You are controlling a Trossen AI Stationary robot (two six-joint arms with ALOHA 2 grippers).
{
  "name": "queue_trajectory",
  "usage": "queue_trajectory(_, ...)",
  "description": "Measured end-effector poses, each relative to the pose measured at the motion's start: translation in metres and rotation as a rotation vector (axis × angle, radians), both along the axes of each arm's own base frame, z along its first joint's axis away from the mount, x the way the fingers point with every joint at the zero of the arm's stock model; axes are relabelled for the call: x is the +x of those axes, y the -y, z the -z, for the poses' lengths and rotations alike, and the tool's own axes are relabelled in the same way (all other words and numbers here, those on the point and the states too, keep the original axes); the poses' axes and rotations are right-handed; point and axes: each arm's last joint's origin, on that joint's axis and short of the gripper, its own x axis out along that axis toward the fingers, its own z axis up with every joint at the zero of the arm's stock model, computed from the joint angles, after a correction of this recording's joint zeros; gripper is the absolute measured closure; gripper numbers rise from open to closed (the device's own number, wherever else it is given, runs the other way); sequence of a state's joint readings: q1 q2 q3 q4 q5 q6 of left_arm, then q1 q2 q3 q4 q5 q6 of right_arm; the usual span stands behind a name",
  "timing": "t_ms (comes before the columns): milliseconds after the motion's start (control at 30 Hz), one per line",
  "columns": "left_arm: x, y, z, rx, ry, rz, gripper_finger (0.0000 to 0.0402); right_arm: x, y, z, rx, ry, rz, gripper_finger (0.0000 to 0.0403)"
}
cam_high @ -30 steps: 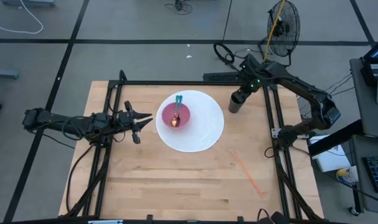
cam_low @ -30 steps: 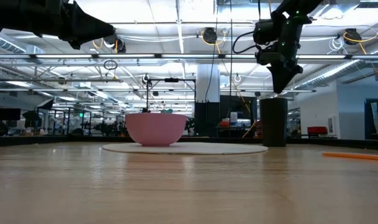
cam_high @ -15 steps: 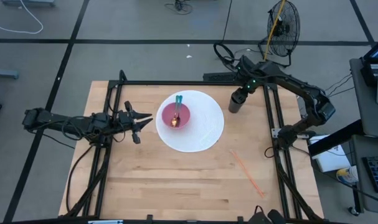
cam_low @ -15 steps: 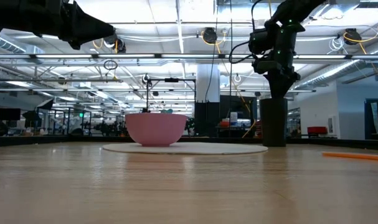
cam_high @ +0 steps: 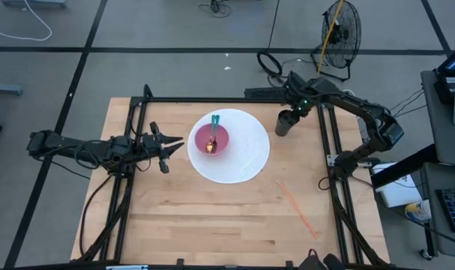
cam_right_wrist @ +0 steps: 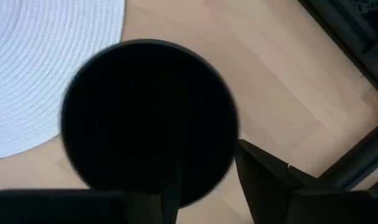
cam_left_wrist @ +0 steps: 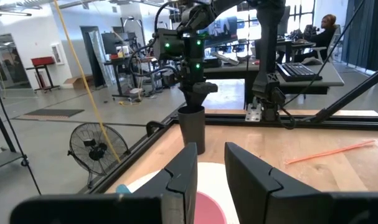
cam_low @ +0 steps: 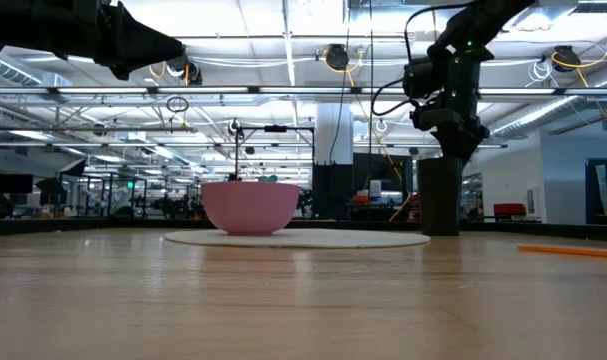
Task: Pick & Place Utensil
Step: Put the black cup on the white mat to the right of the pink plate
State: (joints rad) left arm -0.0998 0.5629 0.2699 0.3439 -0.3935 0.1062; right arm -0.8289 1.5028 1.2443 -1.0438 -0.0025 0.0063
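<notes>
- Two teal-handled utensils lie in the small pink plastic bowl [cam_high: 211, 139], their handles leaning over the bowl's far rim and their heads down in the bowl's middle.
- The bowl sits on the far-left part of the round white woven placemat [cam_high: 246, 161], which lies near the far edge of the pale wooden counter [cam_high: 212, 225].
- The tall dark cylindrical cup [cam_high: 284, 124] stands upright on the counter just beside the placemat's far-right edge, well apart from the bowl.
- The right end effector [cam_low: 453, 135] is down at the cup's rim, one fingertip inside the open mouth and the other outside the wall. Its fingers are slightly parted and hold nothing; in the right wrist view the cup's dark opening [cam_right_wrist: 148, 118] fills the space beyond them.
- The utensils are thus across the placemat from the right end effector, toward the left arm's side.
- The left end effector [cam_high: 169, 147] hovers above the counter just left of the placemat, pointing at the bowl, its fingers apart and empty; the utensils are just beyond its tips.
- A thin orange straw [cam_high: 297, 208] lies flat on the counter's right side, nearer the front, apart from everything else.
</notes>
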Motion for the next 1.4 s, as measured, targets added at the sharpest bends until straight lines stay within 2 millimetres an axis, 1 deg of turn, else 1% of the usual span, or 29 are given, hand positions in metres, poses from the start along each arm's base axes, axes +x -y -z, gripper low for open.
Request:
queue_trajectory(133,0.0,0.0,0.0,0.003,0.001,-0.001,0.0314,-0.002,0.002,0.0,-0.003,0.0,0.012,0.0273)
queue_trajectory(233,0.0,0.0,0.0,0.009,0.0,-0.001,0.0314,-0.002,0.002,0.0,-0.006,0.003,0.007,0.0286)
queue_trajectory(600,0.0,0.0,0.0,0.01,-0.001,-0.001,0.0314,-0.001,0.003,0.0,-0.019,0.01,-0.008,0.0382)
queue_trajectory(667,0.0,0.0,0.0,0.01,-0.001,-0.001,0.0314,-0.001,0.003,0.0,-0.018,0.01,-0.008,0.0395)
queue_trajectory(1067,0.0,0.0,0.0,0.011,-0.006,-0.001,0.0314,-0.002,0.003,-0.003,-0.03,0.013,-0.012,0.04)
queue_trajectory(1233,0.0,0.0,0.0,0.012,-0.008,-0.002,0.0314,0.001,0.003,-0.012,-0.054,0.035,-0.015,0.04)
queue_trajectory(1400,0.0,0.0,0.001,0.012,-0.009,-0.001,0.0314,0.01,0.0,-0.022,-0.076,0.066,-0.038,0.0401)
